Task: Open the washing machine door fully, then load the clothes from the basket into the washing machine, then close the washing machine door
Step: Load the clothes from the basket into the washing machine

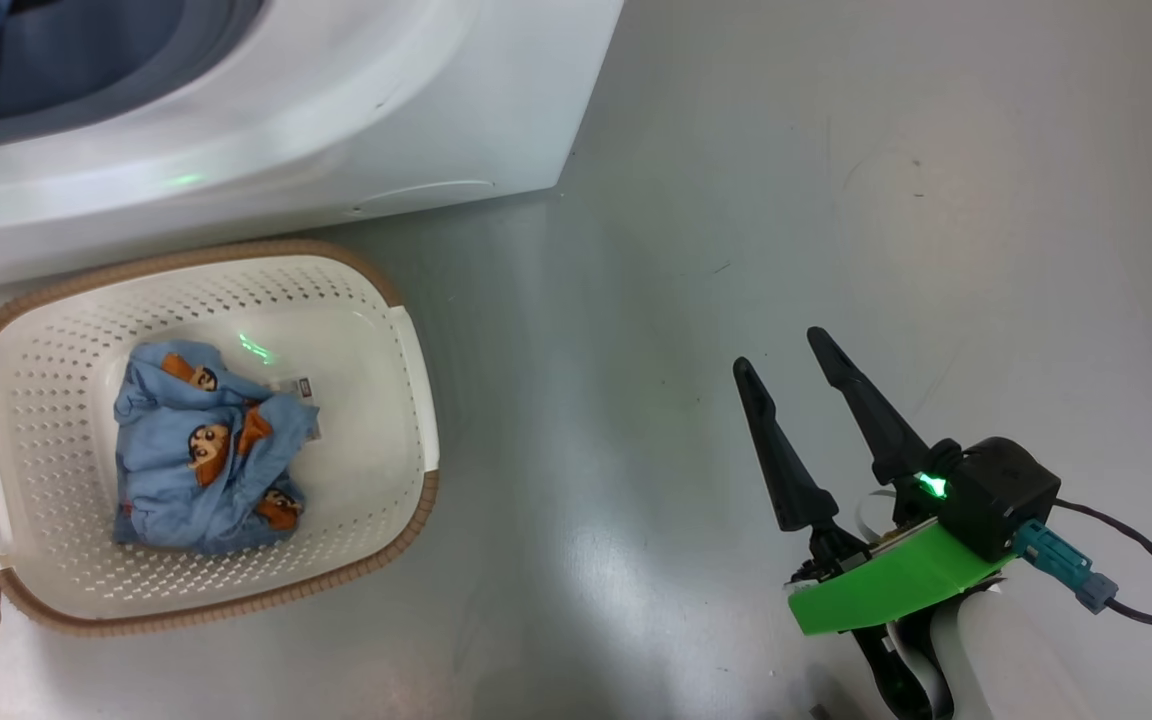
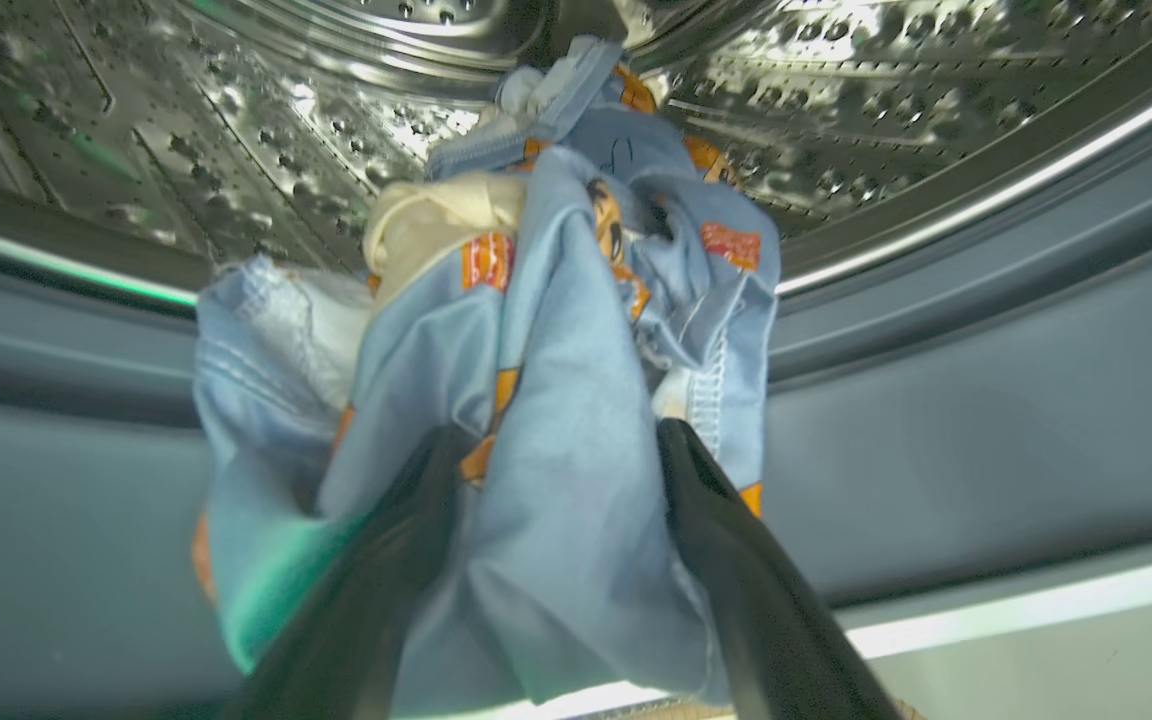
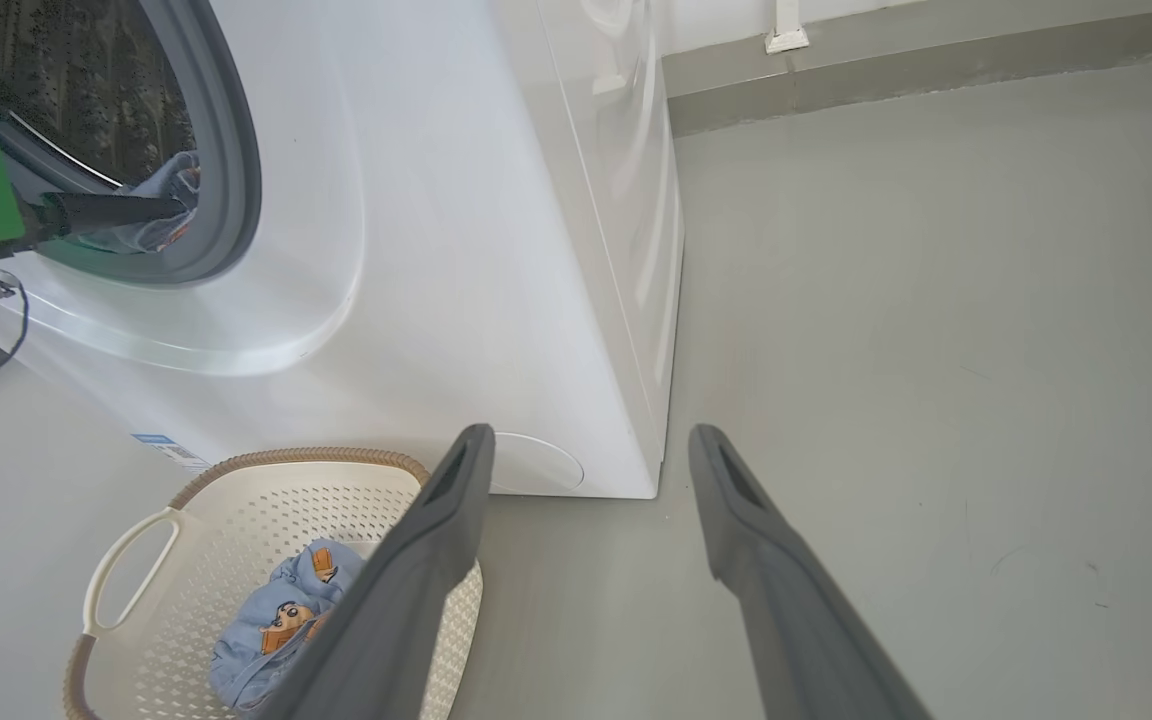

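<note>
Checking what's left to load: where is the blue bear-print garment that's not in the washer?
Head view, left side: the garment lies crumpled on the bottom of the basket, which stands on the floor right in front of the washing machine.

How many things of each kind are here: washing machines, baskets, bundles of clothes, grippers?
White boxy front-loading washing machine: 1
Cream-white perforated plastic basket: 1
Light blue bear-print clothes bundles: 2, one in basket, one at machine's opening
Dark two-fingered grippers: 2, left gripper, right gripper
Total: 6
</note>
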